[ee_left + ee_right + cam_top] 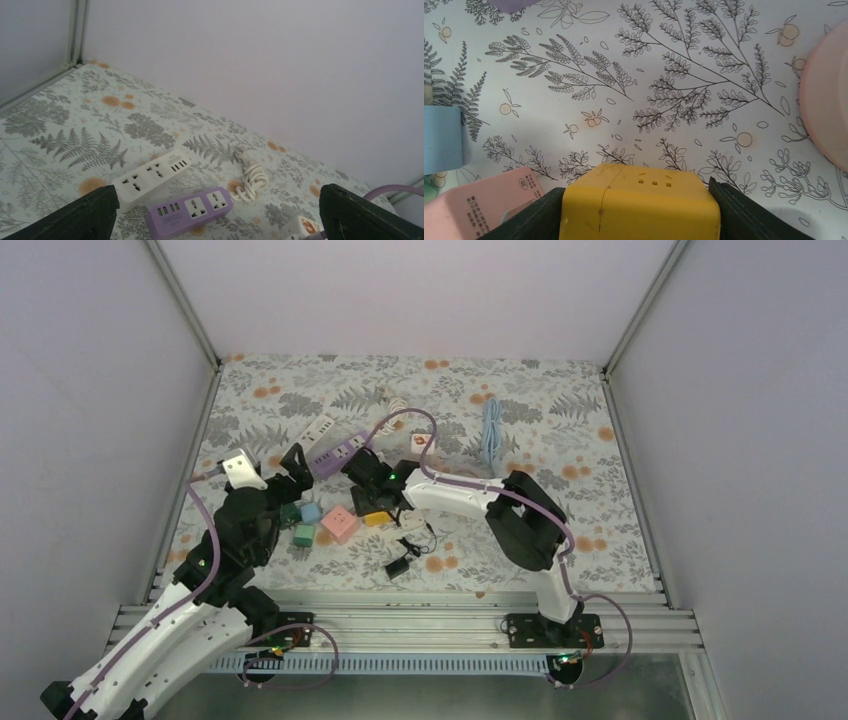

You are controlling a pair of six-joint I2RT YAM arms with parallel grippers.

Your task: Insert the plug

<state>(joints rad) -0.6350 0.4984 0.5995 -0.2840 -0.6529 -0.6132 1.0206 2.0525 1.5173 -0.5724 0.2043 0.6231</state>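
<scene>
Floral-print table (560, 530). Far left: white power strip (318, 430), purple power strip (340, 453) just beside it, coiled white cord (393, 400). Far right: blue cable (492, 435). Near centre cluster: blue cube (311, 511), green cube (303, 534), pink cube (340, 523), yellow cube (639, 205), black plug (398, 567).

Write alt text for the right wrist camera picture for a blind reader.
Close view from the right hand: a yellow cube adapter sits between its two black fingers, which flank it closely. Beneath is a fern-and-fruit printed table cover, with a pink adapter lower left, a light blue block at left and a pink rounded object at right.
</scene>
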